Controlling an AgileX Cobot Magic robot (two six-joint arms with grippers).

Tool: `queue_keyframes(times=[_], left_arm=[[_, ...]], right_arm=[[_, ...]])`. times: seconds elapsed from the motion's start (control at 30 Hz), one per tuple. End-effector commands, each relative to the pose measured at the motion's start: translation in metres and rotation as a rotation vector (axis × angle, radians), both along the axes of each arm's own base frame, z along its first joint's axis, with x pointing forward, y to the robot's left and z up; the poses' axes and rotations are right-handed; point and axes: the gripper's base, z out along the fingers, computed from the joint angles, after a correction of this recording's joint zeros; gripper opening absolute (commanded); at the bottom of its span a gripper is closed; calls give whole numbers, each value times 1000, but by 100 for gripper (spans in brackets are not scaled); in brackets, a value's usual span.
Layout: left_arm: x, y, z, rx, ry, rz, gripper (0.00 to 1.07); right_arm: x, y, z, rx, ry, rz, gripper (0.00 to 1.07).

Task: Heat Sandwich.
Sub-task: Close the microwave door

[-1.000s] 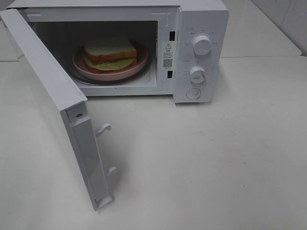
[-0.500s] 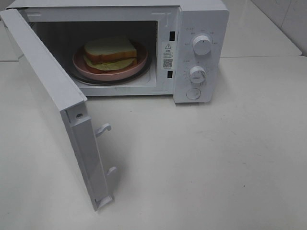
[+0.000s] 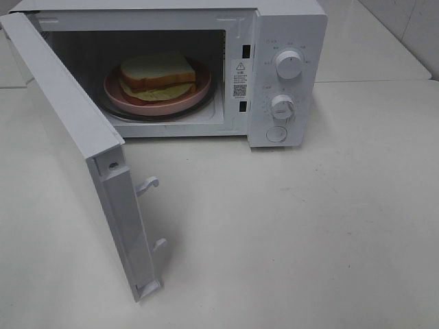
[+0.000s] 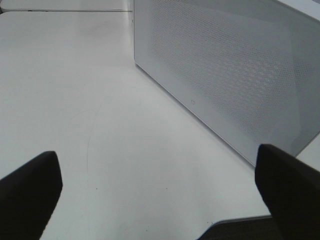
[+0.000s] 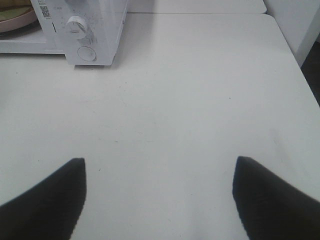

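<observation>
Sandwich [image 3: 158, 74] on pink plate [image 3: 147, 106], inside microwave [image 3: 288, 27], far left. Door [image 3: 68, 130] open, swung toward near left. Sandwich likely light, soft, squashes easily, layers may slide, so don't pinch bread. Better hold at plate rim: stiff, smooth, probably slippery. Left gripper [image 4: 159, 180] wide, empty, beside door's outer face. Right gripper [image 5: 159, 195] wide, empty, over surface [image 5: 200, 100].

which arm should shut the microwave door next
Left, probably. The sandwich sits on its pink plate inside the microwave, whose door stands wide open on the left. The open left gripper faces the door's outer panel close by; the right gripper faces the bare counter, away from the door.
</observation>
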Motion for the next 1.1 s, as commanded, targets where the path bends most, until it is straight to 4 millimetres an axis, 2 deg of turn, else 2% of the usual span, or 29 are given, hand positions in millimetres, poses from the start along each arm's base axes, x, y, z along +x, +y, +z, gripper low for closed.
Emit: queue_keyframes(times=[0.03, 0.4, 0.6, 0.73, 0.8, 0.9, 0.97, 1.0, 1.07, 1.1], left_arm=[[1, 0, 2, -9, -16, -4, 98], [23, 1, 13, -5, 42, 8, 97], [40, 2, 20, -10, -8, 27, 89], [57, 3, 19, -9, -37, 40, 76], [60, 3, 19, -10, -37, 42, 74], [75, 4, 17, -15, -60, 56, 60], [78, 4, 17, -15, -65, 59, 57], [86, 4, 14, -17, -73, 67, 50], [94, 5, 11, -17, -74, 74, 43], [94, 5, 11, -17, -74, 74, 43]], right_arm=[[-3, 0, 1, 3, -43, -6, 76], [-3, 0, 1, 4, -43, -6, 76], [-3, 0, 1, 4, -43, -6, 76], [-3, 0, 1, 4, -43, -6, 76], [-3, 0, 1, 4, -43, -6, 76], [-3, 0, 1, 4, -43, -6, 76], [-3, 0, 1, 4, -43, -6, 76], [-3, 0, 1, 4, -43, -6, 76], [-3, 0, 1, 4, -43, -6, 76], [-3, 0, 1, 4, -43, -6, 76]])
